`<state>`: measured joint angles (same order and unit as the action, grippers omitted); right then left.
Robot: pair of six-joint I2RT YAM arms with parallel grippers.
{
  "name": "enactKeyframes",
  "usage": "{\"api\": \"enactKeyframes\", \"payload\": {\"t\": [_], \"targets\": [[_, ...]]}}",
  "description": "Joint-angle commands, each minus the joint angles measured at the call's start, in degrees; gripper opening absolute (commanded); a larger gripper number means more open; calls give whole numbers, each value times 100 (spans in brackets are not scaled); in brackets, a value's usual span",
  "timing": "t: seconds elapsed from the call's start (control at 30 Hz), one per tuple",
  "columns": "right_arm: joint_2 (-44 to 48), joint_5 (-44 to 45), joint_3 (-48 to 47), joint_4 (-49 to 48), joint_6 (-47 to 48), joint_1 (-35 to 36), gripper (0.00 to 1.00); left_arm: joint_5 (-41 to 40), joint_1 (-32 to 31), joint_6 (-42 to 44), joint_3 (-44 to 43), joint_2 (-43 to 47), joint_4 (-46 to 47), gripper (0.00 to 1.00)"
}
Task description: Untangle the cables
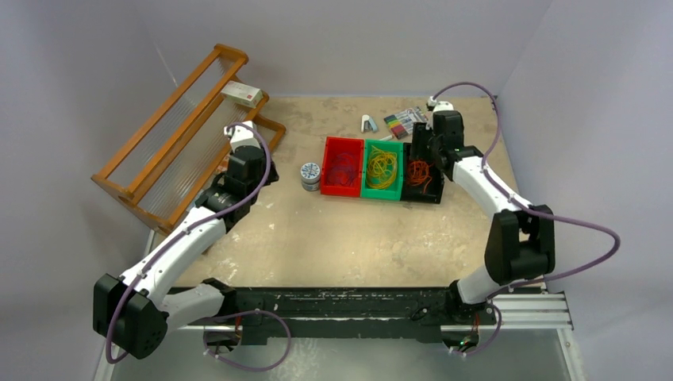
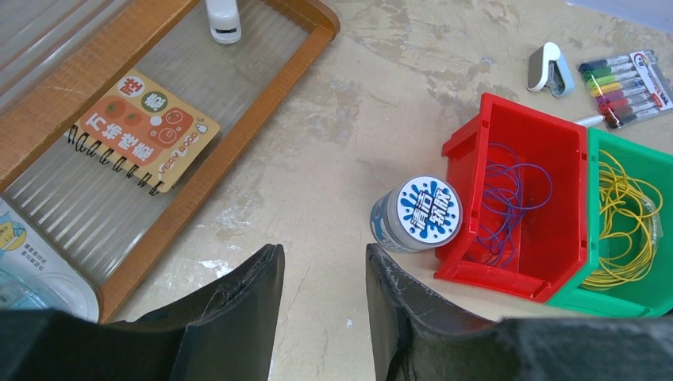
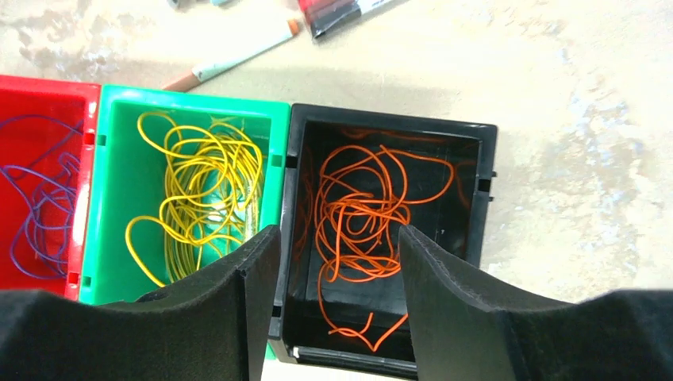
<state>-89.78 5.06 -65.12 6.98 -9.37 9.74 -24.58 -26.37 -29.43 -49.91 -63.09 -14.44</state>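
Three bins stand side by side. The red bin [image 2: 468,143] holds thin purple cables [image 2: 508,198]. The green bin [image 3: 190,107] holds yellow cables [image 3: 208,186]. The black bin [image 3: 389,119] holds tangled orange cables [image 3: 357,210]. My right gripper [image 3: 337,232] is open and empty, hanging just above the far end of the black bin, with its left finger over the wall between the green and black bins. My left gripper [image 2: 321,262] is open and empty over bare table, to the left of the bins.
A round tin with a blue-and-white lid [image 2: 418,214] stands against the red bin's left side. A wooden rack [image 2: 238,143] with a spiral notebook [image 2: 143,131] lies at the left. A stapler [image 2: 549,67], a marker pack [image 2: 627,79] and a pen [image 3: 238,57] lie behind the bins.
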Motion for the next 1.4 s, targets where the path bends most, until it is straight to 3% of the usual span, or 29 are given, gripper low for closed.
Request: {"api": "enactKeyframes", "payload": {"t": [0.0, 0.13, 0.43, 0.63, 0.93, 1.37], "targets": [[393, 439, -145, -50, 36, -13, 60, -169, 18, -105, 18, 201, 304, 42], [947, 374, 113, -500, -12, -16, 60, -137, 17, -125, 77, 251, 307, 43], [2402, -1183, 1226, -2398, 26, -13, 60, -16, 18, -66, 101, 455, 489, 44], [3091, -1382, 1020, -2527, 454, -16, 68, 92, 18, 264, 5, 915, 552, 47], [4147, -1606, 1496, -2908, 749, -16, 74, -993, 18, 668, 103, 2076, 310, 59], [4314, -1643, 2213, -3299, 658, -15, 82, -1657, 18, 519, 368, 2101, 304, 62]]}}
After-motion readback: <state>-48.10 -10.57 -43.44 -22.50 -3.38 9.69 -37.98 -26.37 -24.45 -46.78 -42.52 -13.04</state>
